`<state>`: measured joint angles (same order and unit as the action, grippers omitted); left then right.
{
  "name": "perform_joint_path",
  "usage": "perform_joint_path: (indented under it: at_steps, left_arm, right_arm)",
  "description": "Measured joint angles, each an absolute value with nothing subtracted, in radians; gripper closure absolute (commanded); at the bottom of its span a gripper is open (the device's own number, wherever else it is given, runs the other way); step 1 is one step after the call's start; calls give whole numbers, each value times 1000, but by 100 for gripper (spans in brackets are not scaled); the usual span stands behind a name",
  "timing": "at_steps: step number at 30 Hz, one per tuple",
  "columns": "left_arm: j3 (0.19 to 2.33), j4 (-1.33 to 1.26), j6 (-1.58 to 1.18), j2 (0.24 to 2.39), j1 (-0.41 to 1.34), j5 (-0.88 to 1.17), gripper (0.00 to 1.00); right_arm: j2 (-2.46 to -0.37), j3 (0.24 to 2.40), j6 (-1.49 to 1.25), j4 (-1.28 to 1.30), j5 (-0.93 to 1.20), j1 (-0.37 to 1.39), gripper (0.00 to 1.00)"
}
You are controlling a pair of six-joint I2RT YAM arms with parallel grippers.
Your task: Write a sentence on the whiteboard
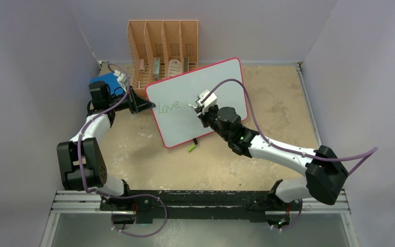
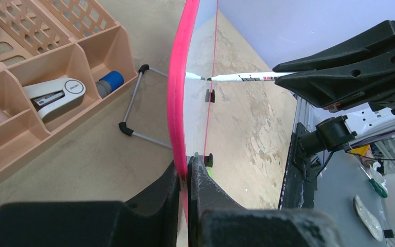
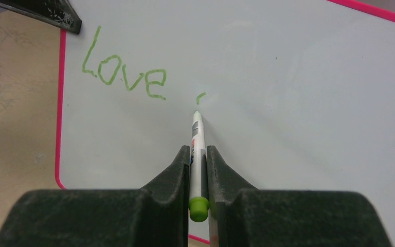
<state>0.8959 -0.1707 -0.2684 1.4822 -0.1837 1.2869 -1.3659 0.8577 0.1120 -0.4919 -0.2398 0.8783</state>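
Observation:
The whiteboard (image 1: 221,87), white with a pink rim, stands tilted mid-table on small black feet. Green handwriting on it reads "Love" (image 1: 168,106), also in the right wrist view (image 3: 124,75), with a short green stroke (image 3: 200,96) to its right. My left gripper (image 1: 145,104) is shut on the board's left rim (image 2: 177,77), one jaw on each face. My right gripper (image 1: 199,105) is shut on a white marker (image 3: 197,149) with a green end. The marker's tip (image 3: 196,113) touches the board just below the stroke. The marker also shows in the left wrist view (image 2: 241,77).
A tan slotted organizer (image 1: 163,49) with a stapler (image 2: 56,94) and small items stands behind the board. A blue book (image 1: 106,82) lies by the left arm. A green marker cap (image 1: 191,148) lies on the table below the board's front edge. Walls enclose three sides.

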Motion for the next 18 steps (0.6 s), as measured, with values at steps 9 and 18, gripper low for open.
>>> perform_joint_path:
  at_steps: [9, 18]
  left_arm:
    - [896, -171, -268, 1482, -183, 1287, 100]
    - [896, -171, -268, 1482, -183, 1287, 100]
  right_arm:
    - [-1367, 858, 110, -528, -239, 878, 100]
    - [-1381, 860, 105, -548, -239, 878, 100]
